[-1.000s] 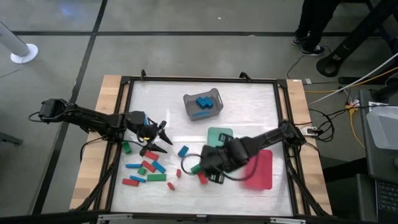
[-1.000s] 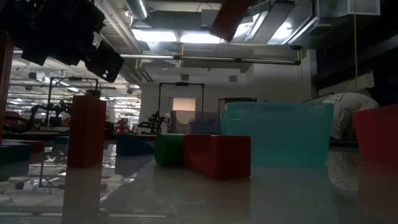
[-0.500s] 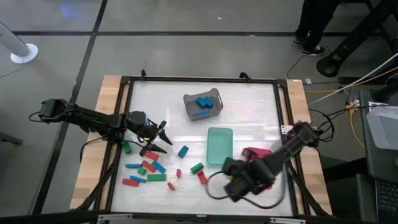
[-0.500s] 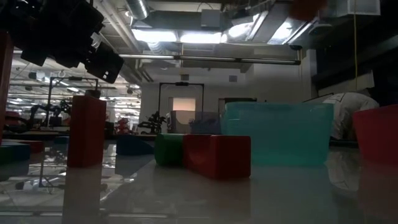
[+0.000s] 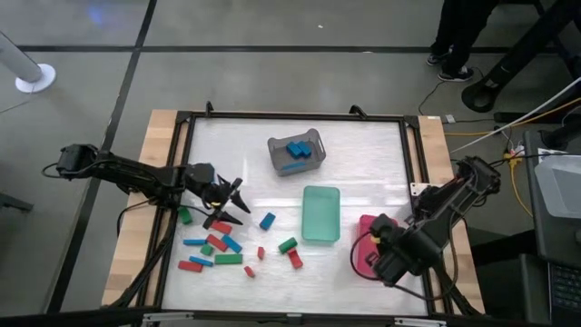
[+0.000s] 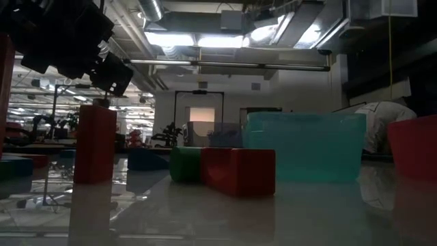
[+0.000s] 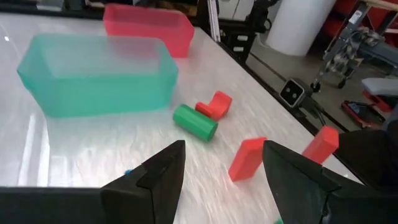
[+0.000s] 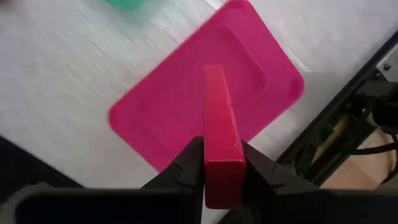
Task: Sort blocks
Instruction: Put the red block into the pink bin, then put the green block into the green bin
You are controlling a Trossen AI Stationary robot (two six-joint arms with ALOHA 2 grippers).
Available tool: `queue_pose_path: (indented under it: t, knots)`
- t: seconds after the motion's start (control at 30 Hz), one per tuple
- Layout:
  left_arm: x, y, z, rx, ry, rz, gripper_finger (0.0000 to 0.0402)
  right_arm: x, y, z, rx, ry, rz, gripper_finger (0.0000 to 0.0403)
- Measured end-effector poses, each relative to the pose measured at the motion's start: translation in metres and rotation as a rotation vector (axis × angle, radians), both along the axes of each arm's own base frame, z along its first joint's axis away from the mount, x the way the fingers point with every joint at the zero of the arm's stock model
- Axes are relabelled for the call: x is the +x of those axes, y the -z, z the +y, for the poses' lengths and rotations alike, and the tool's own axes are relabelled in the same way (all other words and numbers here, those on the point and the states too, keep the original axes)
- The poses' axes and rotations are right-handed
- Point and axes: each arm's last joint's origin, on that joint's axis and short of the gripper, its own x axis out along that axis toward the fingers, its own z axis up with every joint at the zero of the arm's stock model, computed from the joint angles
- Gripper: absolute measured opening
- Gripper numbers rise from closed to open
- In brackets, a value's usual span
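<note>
Item: red block [image 8: 220,134], clamped in my right end effector [image 8: 221,163], carried from mid-surface to above the red tray [image 8: 155,112], ready to drop; left end effector [image 5: 234,202] idle, agape.

My low view is really dim, just ceiling lights [image 6: 205,37] glaring. Overhead's evenly bright, with sheen on the bench [image 5: 363,150]. Right wrist looks blurry.
</note>
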Motion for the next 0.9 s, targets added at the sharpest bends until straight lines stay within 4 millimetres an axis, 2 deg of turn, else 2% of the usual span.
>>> queue_pose_path:
  t: [0.37,0.63,0.9]
  knots:
    - [-0.004,0.005,-0.018,0.051,0.126,0.029,0.0203,-0.001,0.032,-0.001,-0.027,0.002,0.045,0.0076]
    - [-0.010,0.005,-0.042,0.115,0.283,-0.012,0.0203,-0.003,0.036,-0.002,-0.024,0.005,0.073,0.0141]
    - [-0.015,0.006,-0.056,0.125,0.298,-0.002,0.0203,-0.002,0.036,-0.001,-0.013,0.005,0.062,0.0184]
